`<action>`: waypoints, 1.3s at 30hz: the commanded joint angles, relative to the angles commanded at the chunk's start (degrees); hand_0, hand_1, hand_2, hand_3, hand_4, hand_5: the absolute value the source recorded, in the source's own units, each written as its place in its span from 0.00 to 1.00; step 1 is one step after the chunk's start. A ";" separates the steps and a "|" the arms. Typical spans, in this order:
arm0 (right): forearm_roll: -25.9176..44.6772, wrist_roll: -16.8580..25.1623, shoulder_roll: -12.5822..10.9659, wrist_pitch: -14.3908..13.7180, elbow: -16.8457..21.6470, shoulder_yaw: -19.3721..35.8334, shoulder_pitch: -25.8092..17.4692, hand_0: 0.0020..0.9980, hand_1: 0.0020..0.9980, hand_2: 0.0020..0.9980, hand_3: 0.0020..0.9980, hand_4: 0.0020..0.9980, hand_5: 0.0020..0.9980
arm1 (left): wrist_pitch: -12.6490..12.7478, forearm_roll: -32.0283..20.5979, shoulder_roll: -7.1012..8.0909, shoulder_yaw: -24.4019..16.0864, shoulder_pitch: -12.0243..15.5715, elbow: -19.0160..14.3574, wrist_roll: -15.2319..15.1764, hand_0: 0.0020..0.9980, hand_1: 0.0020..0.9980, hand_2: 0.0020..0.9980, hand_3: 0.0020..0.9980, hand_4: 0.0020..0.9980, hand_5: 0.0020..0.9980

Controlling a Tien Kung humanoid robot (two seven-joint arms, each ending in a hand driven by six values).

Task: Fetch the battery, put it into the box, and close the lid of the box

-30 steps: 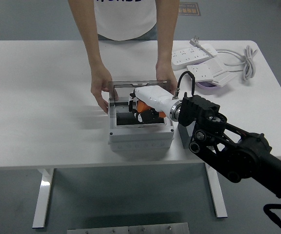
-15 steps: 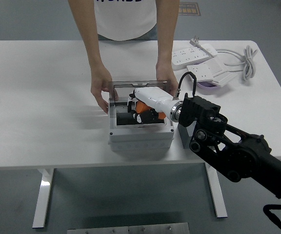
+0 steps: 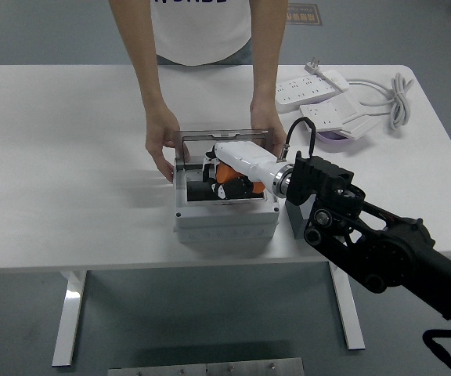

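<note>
Box (image 3: 225, 219) grey, rectangular, matte plastic; right hand (image 3: 229, 168) white-shelled, reaching inside, fingers curled on orange battery (image 3: 202, 190); person's hands (image 3: 161, 145) steady lid (image 3: 218, 135).

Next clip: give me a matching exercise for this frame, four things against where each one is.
Things:
1. right hand
2. person's hands
3. power strips
4. box

Places:
A. far right of the table
B. near the table's front edge, open
C. reaching into the box
D. on the raised lid, one at each end

Pairs: 1-C, 2-D, 3-A, 4-B
</note>
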 joint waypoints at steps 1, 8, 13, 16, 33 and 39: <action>0.01 0.04 -0.01 -0.05 -0.03 0.01 -0.01 0.19 0.29 0.42 0.43 0.65 0.07 | -0.01 0.01 0.00 -0.01 0.00 0.00 0.01 0.63 0.70 0.60 0.59 0.59 0.00; 0.33 0.29 -0.05 -0.46 -0.27 0.01 -0.10 0.18 0.29 0.42 0.43 0.69 0.08 | -0.02 0.03 0.00 -0.02 0.03 0.00 0.02 0.63 0.70 0.60 0.59 0.58 0.00; 0.52 0.38 -0.08 -0.53 -0.39 -0.06 -0.17 0.18 0.30 0.43 0.49 0.71 0.09 | -0.01 0.07 -0.01 -0.07 0.09 -0.01 0.08 0.63 0.70 0.60 0.59 0.58 0.00; 0.57 0.39 -0.07 -0.60 -0.47 -0.06 -0.20 0.18 0.30 0.43 0.49 0.71 0.09 | -0.02 0.10 0.00 -0.08 0.09 -0.02 0.10 0.63 0.70 0.60 0.59 0.58 0.00; 1.69 1.59 -0.03 -1.52 -0.95 0.05 -0.28 0.18 0.30 0.44 0.54 0.75 0.13 | -0.19 0.26 -0.07 -0.15 0.07 -0.04 0.22 0.63 0.70 0.60 0.59 0.58 0.00; 1.92 2.04 -0.02 -1.95 -1.03 0.08 -0.29 0.18 0.30 0.44 0.54 0.75 0.13 | -0.25 0.39 -0.08 -0.23 0.03 -0.06 0.31 0.63 0.70 0.59 0.59 0.58 0.00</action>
